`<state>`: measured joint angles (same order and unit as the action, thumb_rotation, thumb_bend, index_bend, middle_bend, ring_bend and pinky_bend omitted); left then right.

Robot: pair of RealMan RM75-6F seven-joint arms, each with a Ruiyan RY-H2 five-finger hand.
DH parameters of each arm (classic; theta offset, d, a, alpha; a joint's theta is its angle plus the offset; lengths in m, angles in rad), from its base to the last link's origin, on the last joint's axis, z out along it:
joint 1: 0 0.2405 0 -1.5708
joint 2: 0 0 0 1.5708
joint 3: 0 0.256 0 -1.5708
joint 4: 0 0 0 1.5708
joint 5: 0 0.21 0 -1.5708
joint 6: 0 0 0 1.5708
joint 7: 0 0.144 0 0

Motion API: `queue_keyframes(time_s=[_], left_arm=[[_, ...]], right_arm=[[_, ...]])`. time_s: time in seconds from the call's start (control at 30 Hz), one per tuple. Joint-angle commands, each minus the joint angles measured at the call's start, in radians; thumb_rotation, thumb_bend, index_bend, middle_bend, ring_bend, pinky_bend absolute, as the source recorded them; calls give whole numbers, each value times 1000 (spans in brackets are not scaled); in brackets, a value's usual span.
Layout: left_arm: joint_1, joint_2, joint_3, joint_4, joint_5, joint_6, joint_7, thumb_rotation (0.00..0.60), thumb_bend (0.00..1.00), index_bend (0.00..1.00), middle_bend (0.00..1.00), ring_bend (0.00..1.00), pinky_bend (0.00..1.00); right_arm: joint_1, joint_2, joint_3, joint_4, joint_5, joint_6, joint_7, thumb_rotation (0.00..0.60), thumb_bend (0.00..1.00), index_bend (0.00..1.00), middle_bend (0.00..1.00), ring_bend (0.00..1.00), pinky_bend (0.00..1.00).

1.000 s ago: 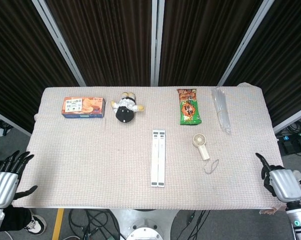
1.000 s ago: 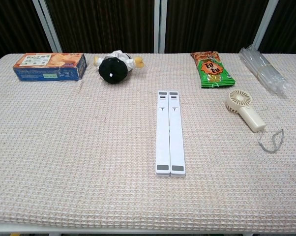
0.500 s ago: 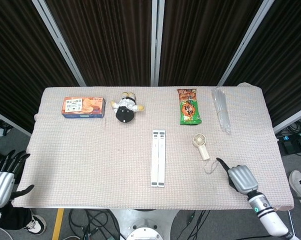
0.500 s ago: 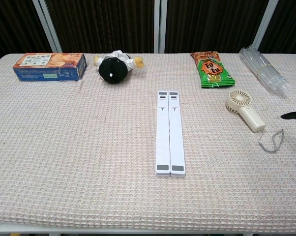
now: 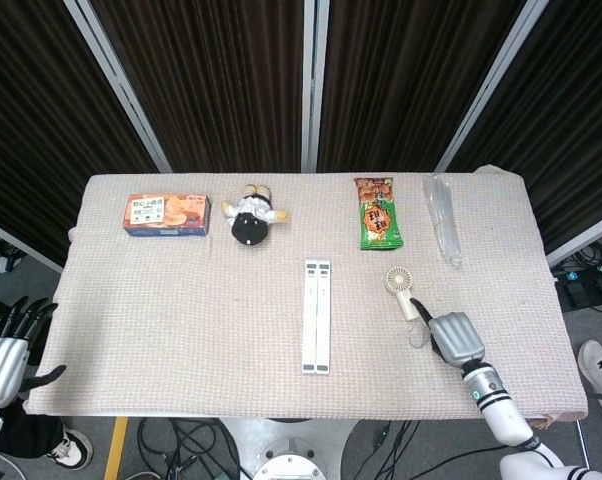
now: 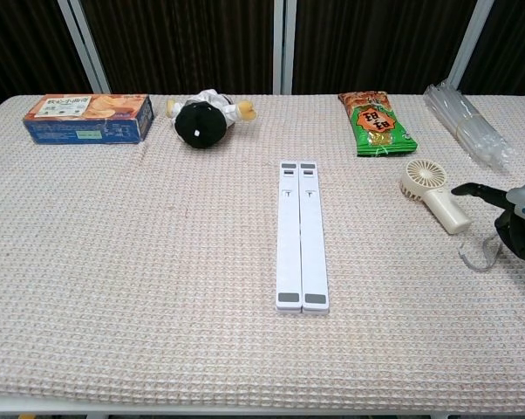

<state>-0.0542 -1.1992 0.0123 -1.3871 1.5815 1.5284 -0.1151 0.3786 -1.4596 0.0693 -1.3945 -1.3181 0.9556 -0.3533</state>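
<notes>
- We see large characters in an East Asian script on the front of the green snack bag, but we cannot make out what they say.
- We see small print on the top and side of the biscuit box; it is too small for us to read.
- We find a small dark mark near the top of each white bar of the folding stand, which we cannot tell for a letter or a sign.
</notes>
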Motion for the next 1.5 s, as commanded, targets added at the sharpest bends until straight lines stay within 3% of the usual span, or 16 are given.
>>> queue_keyframes(time_s=[0.03,0.4,1.17,1.5], left_arm=[[-1,-2,-2,4,-3,-2,-3,600,0,124,93,0,135],[-3,-5,-4,25,-11,-9,-18,600,0,124,93,0,135],[-3,-8,-3,34,-6,0,-27,600,0,124,92,0,135],[-4,-1,-6,12,4,14,-18,600,0,124,93,0,135]], right_arm=[[18,-14,11,-4,41,-19,-34,600,1000,0,755,631,591],[46,-33,18,5,93,-19,-58,600,1000,0,751,631,591],[81,-32,-20,13,190,-73,-92,600,1000,0,752,631,593],[78,30,6,-78,156,12,-57,600,1000,0,752,631,593]])
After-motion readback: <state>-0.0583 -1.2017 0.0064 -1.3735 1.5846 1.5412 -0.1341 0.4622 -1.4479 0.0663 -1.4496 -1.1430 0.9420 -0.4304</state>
